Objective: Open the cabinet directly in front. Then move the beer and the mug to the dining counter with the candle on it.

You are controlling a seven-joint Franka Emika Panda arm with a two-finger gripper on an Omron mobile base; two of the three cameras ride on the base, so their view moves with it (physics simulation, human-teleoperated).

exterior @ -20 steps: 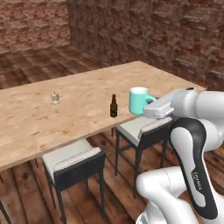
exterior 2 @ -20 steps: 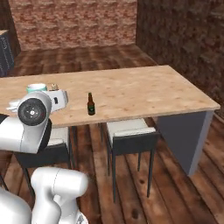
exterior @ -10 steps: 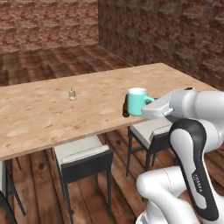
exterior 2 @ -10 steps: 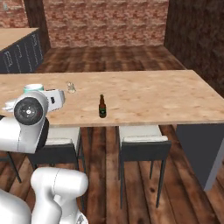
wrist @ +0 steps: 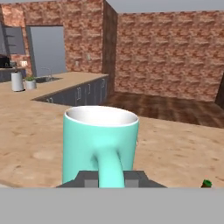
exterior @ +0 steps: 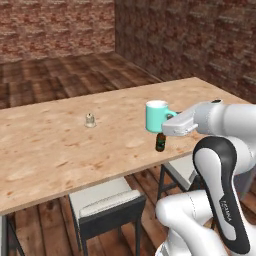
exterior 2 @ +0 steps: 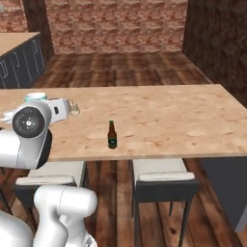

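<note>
My gripper (wrist: 111, 179) is shut on the loop handle of the mint-green mug (wrist: 99, 144), which it holds upright above the near edge of the dining counter (exterior: 45, 150). In the left base view the mug (exterior: 157, 116) hangs just over the beer (exterior: 160, 143) and hides the bottle's top. The beer (exterior 2: 112, 135), a dark bottle with a green label, stands upright near the counter's front edge. The small pale candle (exterior: 90, 120) sits further in on the counter, left of the mug. Grey kitchen units show far off in the hand view; I cannot tell which is the cabinet.
Grey-cushioned stools (exterior: 107, 205) (exterior 2: 164, 181) are tucked under the counter's near side. A low run of dark cabinets (wrist: 83, 92) with a worktop stands far behind. Brick walls close the room; wood floor lies beyond the counter.
The whole picture has shifted in both base views, so the base has turned left and moved closer to the counter. The mug stays in the shut gripper; the beer now appears right beneath it in the left base view.
</note>
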